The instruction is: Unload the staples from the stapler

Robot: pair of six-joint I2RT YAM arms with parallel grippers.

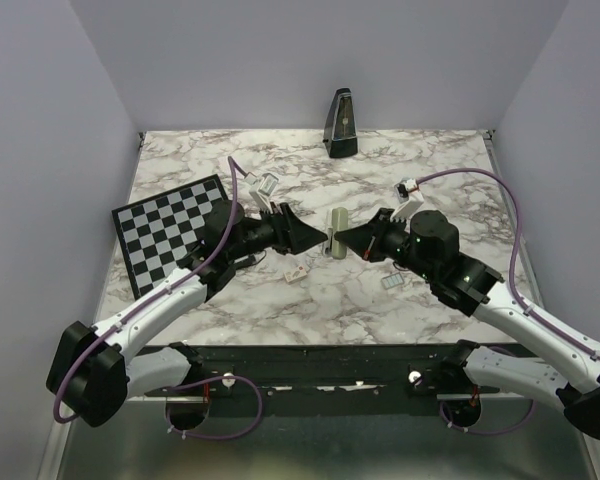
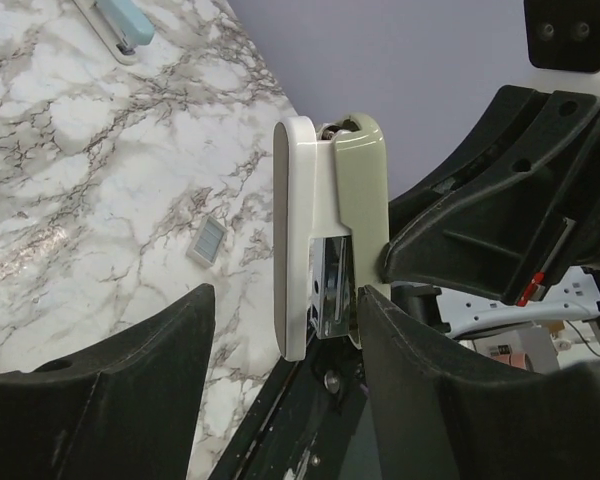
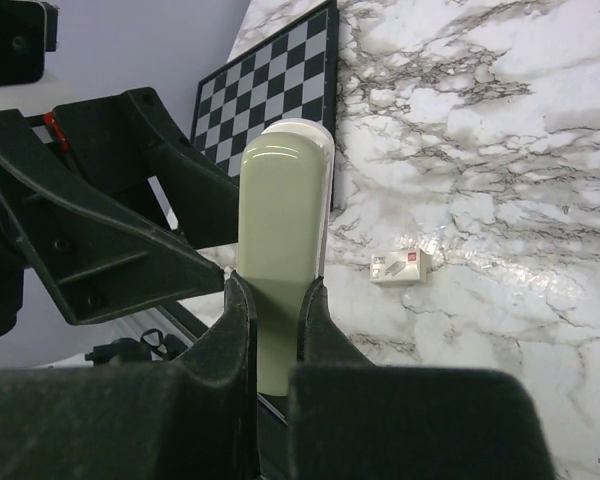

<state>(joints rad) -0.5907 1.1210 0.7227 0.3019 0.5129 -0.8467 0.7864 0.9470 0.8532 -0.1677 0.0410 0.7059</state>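
Over mid-table, right gripper (image 3: 277, 290) clamps the stapler (image 3: 280, 200); left gripper (image 2: 288, 300) straddles it, jaws apart, not gripping. Looks light, stiff, slick plastic (hinged, so it'll flop), so I'd pinch the white base (image 2: 295, 230).

A white tabletop of grey-veined marble pattern (image 1: 310, 310) fills the middle of the top view, closed in by plain pale lavender-grey walls: the back wall (image 1: 310, 60) at 12 o'clock, the left wall (image 1: 30, 150) at 9 o'clock, the right wall (image 1: 570, 120) at 3 o'clock. A black metal rail (image 1: 330, 360) edges the table at 6 o'clock, with a dull grey metal surface (image 1: 330, 450) below it. The light is soft and even, leaving a faint sheen on the marble.
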